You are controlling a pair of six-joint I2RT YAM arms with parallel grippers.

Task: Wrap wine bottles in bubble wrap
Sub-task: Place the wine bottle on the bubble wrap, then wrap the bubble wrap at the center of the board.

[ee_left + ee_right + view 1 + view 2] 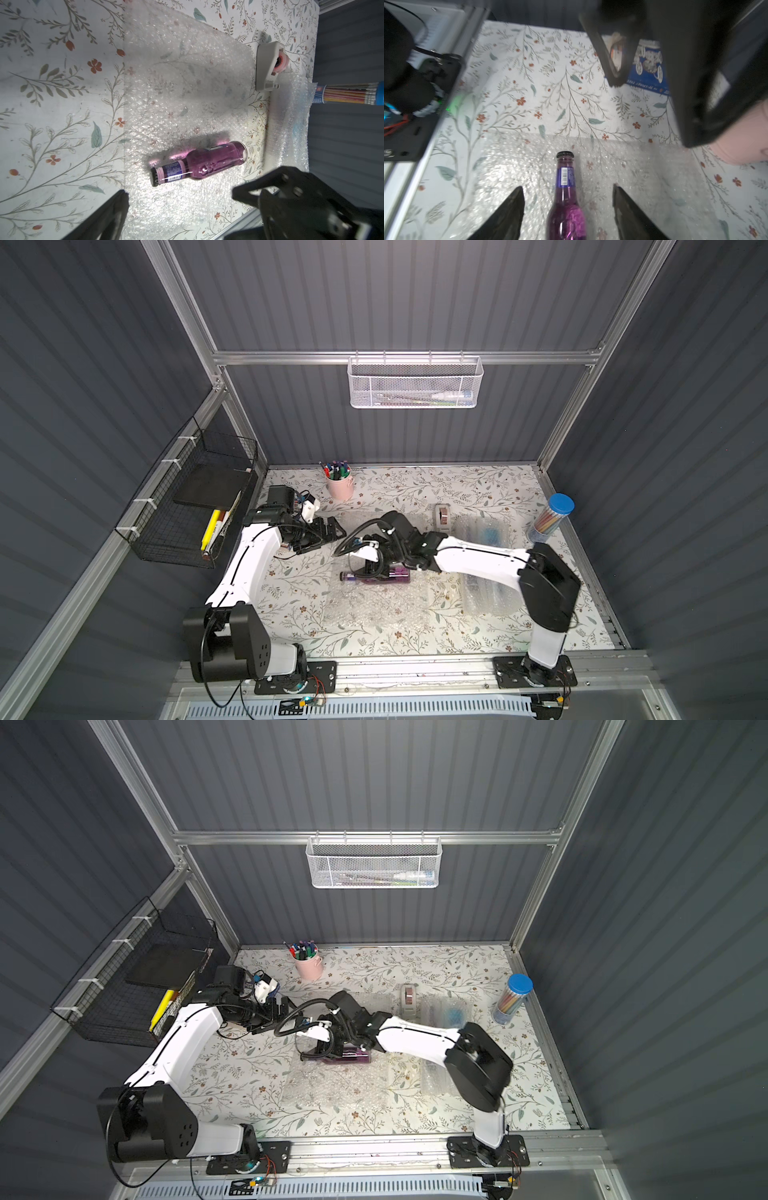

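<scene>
Purple bottle [397,574] lies sideways on the bubble wrap [374,610] in both top views, cap toward the left arm, under the right gripper [366,569]; the left gripper [328,531] hovers farther off. Left wrist view shows its jaws wide, empty. The right wrist view shows jaws parted, straddling the bottle untouched.

Grey ribbed walls [415,302] enclosed a floral tabletop [478,489]. A white mesh basket [374,385] hung from an aluminium rail [291,357]; a black wire basket [174,543] hung at one side.
</scene>
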